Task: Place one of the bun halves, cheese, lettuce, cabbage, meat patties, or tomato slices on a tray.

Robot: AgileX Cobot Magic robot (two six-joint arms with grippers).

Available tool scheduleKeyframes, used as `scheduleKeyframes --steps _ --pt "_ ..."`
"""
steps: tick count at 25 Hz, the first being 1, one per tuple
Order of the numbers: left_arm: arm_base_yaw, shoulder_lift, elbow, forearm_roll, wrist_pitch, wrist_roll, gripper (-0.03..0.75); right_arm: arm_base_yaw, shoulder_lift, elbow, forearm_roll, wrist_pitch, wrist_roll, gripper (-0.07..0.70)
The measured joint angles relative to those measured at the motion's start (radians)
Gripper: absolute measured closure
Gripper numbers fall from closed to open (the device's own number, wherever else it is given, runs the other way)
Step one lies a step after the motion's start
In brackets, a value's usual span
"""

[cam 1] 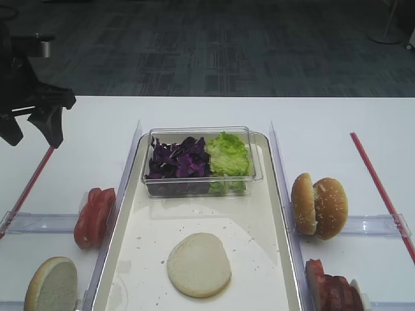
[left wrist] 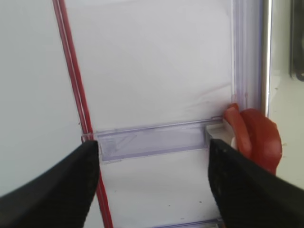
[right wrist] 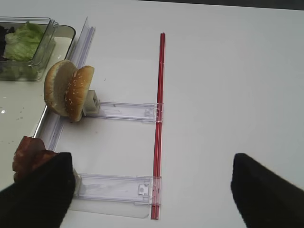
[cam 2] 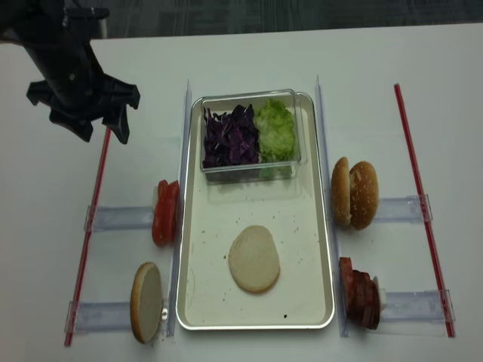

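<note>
One bun half already lay cut face up on the tray, near its front end, so we judged the placing itself done for this round. Beyond it on the same tray sat the clear tub, with purple cabbage in its left part and lettuce in its right. The other ingredients were still in their stands off the tray: tomato slices and a second plain bun half to the left, the sesame bun halves and what we took for meat patties to the right.

We saw the left gripper raised above the table's left side, well apart from the tray, its jaws spread and nothing between them. The right gripper showed only in its own wrist view, likewise parted and empty over bare table. What remained, in our judgement, was only for the arms to settle, unless another item was wanted.

The white table was marked by two red strips and clear plastic rails. Behind it we saw dark patterned carpet.
</note>
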Motion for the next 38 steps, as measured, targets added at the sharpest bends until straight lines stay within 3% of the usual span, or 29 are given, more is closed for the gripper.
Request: scheduleKeyframes --steps 6,38 --pt "0.000 -0.105 0.000 0.052 0.004 0.000 0.266 0.000 0.000 0.000 0.000 0.000 0.000 -0.046" --pt "0.000 -0.955 0.000 0.029 0.057 0.000 0.286 0.000 0.000 0.000 0.000 0.000 0.000 -0.046"
